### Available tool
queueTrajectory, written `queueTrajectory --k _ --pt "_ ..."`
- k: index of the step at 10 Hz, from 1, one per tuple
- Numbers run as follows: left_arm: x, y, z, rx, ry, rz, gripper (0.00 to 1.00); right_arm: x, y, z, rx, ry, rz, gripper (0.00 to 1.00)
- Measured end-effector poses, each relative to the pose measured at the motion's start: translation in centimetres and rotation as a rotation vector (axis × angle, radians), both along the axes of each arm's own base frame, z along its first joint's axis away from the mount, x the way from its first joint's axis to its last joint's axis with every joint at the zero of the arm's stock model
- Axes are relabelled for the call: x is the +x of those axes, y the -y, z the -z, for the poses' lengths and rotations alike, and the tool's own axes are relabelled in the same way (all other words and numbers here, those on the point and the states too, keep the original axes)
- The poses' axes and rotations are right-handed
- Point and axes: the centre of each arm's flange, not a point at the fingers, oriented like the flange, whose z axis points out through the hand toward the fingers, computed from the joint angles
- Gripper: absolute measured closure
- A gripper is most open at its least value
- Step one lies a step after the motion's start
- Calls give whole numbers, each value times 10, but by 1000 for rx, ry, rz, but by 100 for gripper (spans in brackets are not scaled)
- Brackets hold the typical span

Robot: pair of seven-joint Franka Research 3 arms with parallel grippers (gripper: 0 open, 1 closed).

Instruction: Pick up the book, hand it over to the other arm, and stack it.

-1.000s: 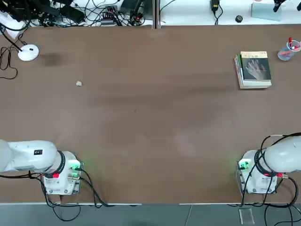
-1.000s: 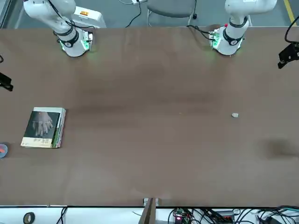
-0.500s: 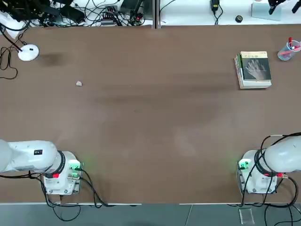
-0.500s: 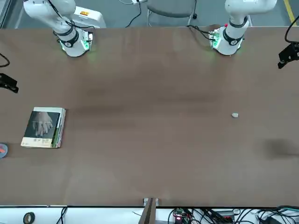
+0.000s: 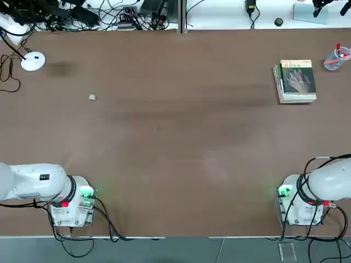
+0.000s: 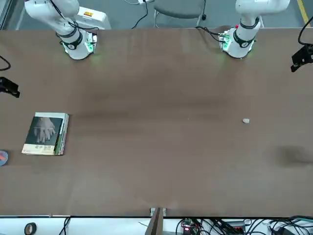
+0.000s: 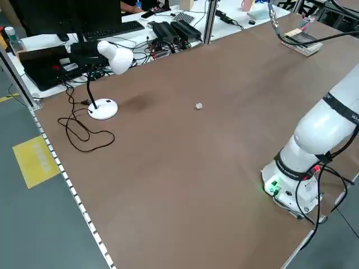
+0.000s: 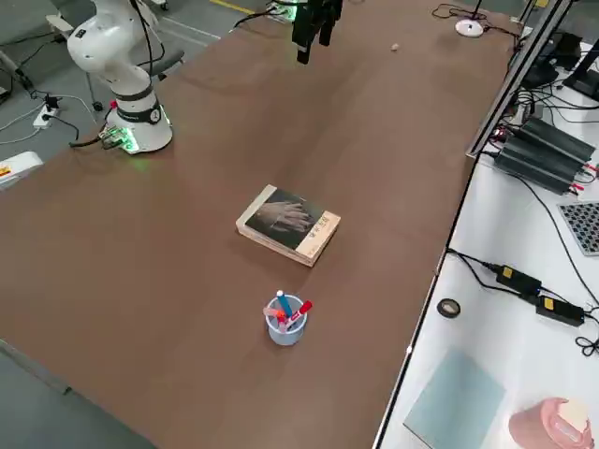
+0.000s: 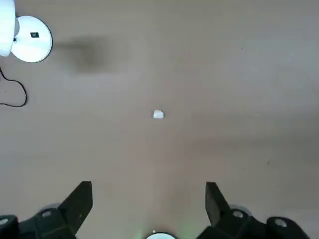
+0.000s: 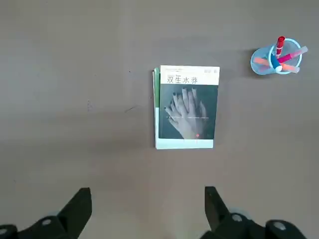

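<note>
On the left, the left claw (image 9: 149, 191) hangs high over the worktop (image 5: 175, 137), wide open and holding nothing. Far on the right, the book (image 10: 188, 103) with hands on its cover lies flat on a second book (image 10: 156, 112), near the pen cup (image 10: 277, 57). The right claw (image 10: 148, 196) hangs above it, wide open and empty. The book may be stacked already, or waiting to be lifted. Any grab must take only the top book and not push the lower one.

Place: a robotics lab or test bench.
Table: a broad brown table (image 5: 175, 142) with two arm bases bolted on (green lights lit).
Edges: power bricks and cables (image 7: 179, 31), a keyboard (image 7: 115, 28), a white desk lamp (image 7: 106, 84).
Floor: grey, with yellow marking (image 7: 36, 159).
</note>
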Motion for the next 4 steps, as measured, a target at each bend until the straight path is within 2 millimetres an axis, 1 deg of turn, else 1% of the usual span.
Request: queueTrajectory --k 4 --pt "0 0 0 0 0 0 0 1 -4 0 1 4 -4 0"
